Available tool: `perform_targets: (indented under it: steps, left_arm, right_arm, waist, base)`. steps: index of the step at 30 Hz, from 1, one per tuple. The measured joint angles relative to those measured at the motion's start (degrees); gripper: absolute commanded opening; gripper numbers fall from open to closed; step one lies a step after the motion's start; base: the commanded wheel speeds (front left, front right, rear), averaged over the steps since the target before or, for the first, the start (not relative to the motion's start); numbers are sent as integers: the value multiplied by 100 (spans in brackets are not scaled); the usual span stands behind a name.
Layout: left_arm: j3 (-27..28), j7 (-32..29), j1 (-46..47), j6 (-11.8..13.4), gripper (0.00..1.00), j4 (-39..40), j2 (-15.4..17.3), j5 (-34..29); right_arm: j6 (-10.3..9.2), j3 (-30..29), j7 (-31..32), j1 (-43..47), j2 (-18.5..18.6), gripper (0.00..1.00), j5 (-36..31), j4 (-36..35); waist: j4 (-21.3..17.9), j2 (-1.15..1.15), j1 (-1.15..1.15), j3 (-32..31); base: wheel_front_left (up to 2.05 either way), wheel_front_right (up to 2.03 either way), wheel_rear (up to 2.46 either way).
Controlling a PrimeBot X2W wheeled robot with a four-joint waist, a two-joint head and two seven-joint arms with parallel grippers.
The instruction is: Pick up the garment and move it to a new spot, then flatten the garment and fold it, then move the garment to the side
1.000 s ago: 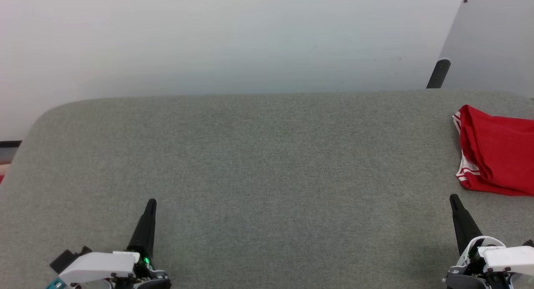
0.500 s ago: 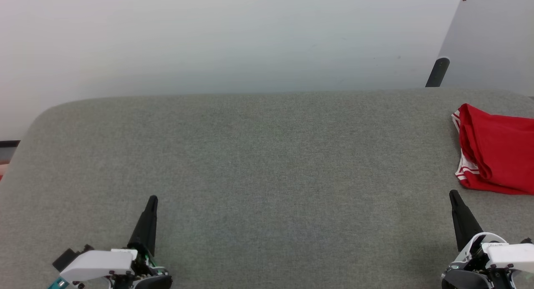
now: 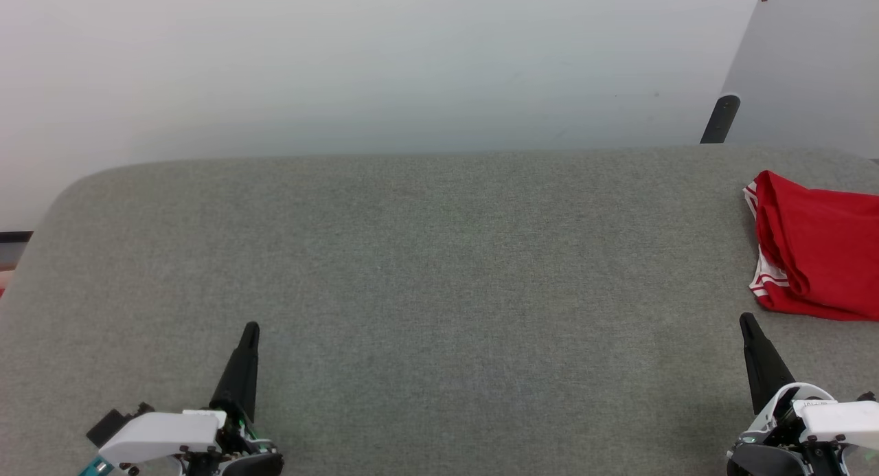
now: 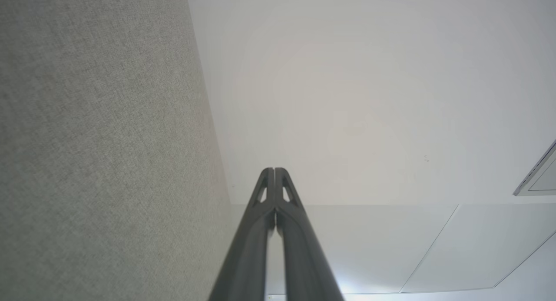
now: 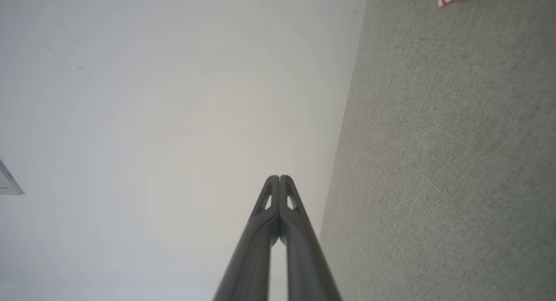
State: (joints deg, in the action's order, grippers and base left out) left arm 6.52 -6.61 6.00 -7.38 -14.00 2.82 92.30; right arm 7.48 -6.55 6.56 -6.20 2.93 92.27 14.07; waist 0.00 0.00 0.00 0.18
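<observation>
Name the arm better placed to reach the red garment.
Right, probably. The right gripper sits close to the garment at the right side of the grey surface; the left gripper is far across it. Both are shut.

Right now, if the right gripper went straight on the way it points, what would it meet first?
Probably nothing soon: the right gripper points along the grey surface, left of the garment, towards the pale wall. Depth is unclear.

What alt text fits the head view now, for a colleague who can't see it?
A folded red garment with red-white striped trim lies on a grey fabric-covered table at the view's right edge, partly cut off. The left gripper and right gripper sit shut and empty at the lower corners, fingers pointing up. A pale wall stands behind.
</observation>
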Motion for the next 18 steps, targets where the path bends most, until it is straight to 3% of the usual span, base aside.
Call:
perform_targets:
  steps: [18]
  left_arm:
    - [0,1,1,0,0,0,-1,0]
  right_arm:
    - [0,0,0,0,0,0,0,0]
  waist:
    - [0,0,0,0]
  base:
    - [0,0,0]
